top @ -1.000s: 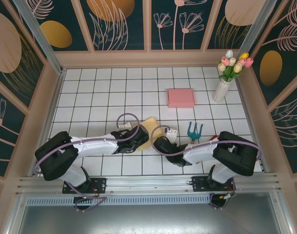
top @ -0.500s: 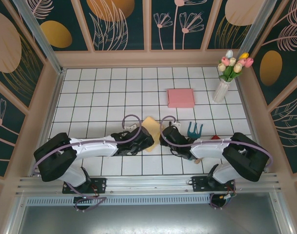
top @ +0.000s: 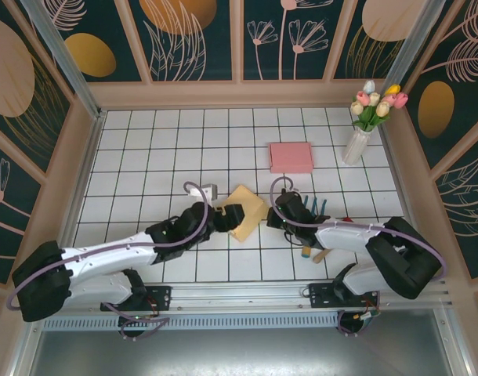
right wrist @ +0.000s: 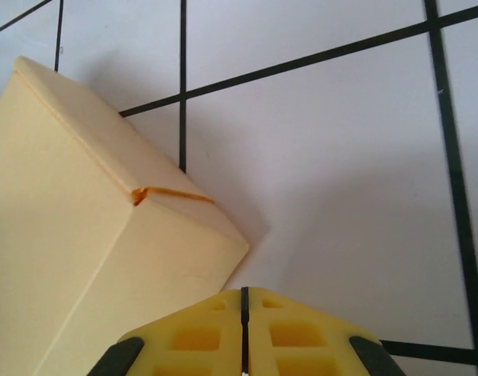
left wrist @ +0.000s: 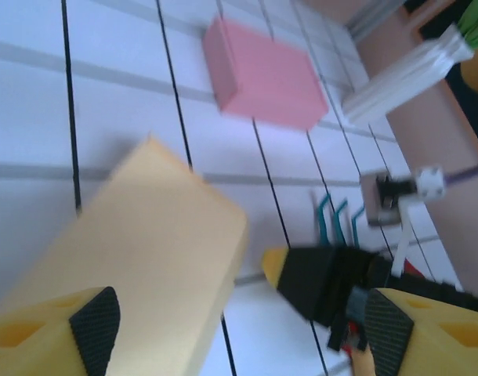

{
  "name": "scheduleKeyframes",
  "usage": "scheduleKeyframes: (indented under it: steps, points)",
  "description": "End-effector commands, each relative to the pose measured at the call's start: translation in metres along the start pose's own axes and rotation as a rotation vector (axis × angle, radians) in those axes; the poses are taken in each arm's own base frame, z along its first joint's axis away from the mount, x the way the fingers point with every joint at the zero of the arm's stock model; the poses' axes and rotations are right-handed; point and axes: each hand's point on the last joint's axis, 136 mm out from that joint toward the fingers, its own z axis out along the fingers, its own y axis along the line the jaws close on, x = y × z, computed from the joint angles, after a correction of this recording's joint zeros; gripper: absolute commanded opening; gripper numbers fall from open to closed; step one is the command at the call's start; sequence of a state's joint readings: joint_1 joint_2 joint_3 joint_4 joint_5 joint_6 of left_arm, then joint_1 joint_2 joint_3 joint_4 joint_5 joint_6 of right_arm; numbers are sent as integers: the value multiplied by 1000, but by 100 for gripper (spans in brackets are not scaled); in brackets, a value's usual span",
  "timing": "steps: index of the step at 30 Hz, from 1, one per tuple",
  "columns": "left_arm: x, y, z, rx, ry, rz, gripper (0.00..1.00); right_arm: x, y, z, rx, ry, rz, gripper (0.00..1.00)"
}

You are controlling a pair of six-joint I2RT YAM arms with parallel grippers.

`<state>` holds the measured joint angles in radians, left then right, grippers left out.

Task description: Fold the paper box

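Observation:
The yellow paper box (top: 248, 210) lies closed and flat on the white tiled table, turned diagonally. My left gripper (top: 229, 216) is above its left edge. In the left wrist view the gripper (left wrist: 239, 317) is open wide, and the box (left wrist: 137, 251) lies below its fingers, untouched. My right gripper (top: 273, 213) is just right of the box. Seen from the right wrist, its yellow fingers (right wrist: 200, 333) are pressed together with nothing between them, and a corner of the box (right wrist: 90, 219) sits just ahead to the left.
A pink box (top: 291, 157) lies farther back, with a white vase of tulips (top: 356, 141) at the back right. A teal hand rake (top: 313, 207) and a wooden-handled tool (top: 317, 252) lie beside the right arm. Wooden walls ring the table.
The left arm has risen and its gripper has opened above the box's left side. The right gripper has drawn back to the right, so more of the box shows.

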<state>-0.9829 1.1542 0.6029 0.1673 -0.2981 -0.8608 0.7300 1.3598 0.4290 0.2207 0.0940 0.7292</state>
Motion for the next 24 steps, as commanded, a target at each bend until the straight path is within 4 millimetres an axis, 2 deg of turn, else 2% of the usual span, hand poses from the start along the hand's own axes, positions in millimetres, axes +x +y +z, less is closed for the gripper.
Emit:
scheduleKeyframes:
  steps: [1, 3, 5, 12, 15, 20, 24]
  points:
    - [-36, 32, 11, -122, -69, 136, 85, 2, 0, -1, -23, 22, -14, 10]
    - [-40, 45, 27, -114, -41, 134, 85, 2, -2, 1, -18, 26, -9, 10]
    - [-38, 48, 43, -91, -9, 157, 85, 3, -4, 4, -14, 33, -5, 10]
    - [-6, 44, 93, -22, 106, 176, 79, 3, -2, 13, -51, 56, -1, 10]
    - [10, 46, 109, 6, 151, 177, 72, 5, 2, 18, -64, 79, -20, 10]
    - [36, 27, 123, 148, 212, 161, 65, 6, 5, 23, -73, 88, -33, 10]
    - [65, -1, 130, 233, 279, 197, 62, 4, 11, 27, -94, 92, -38, 10]
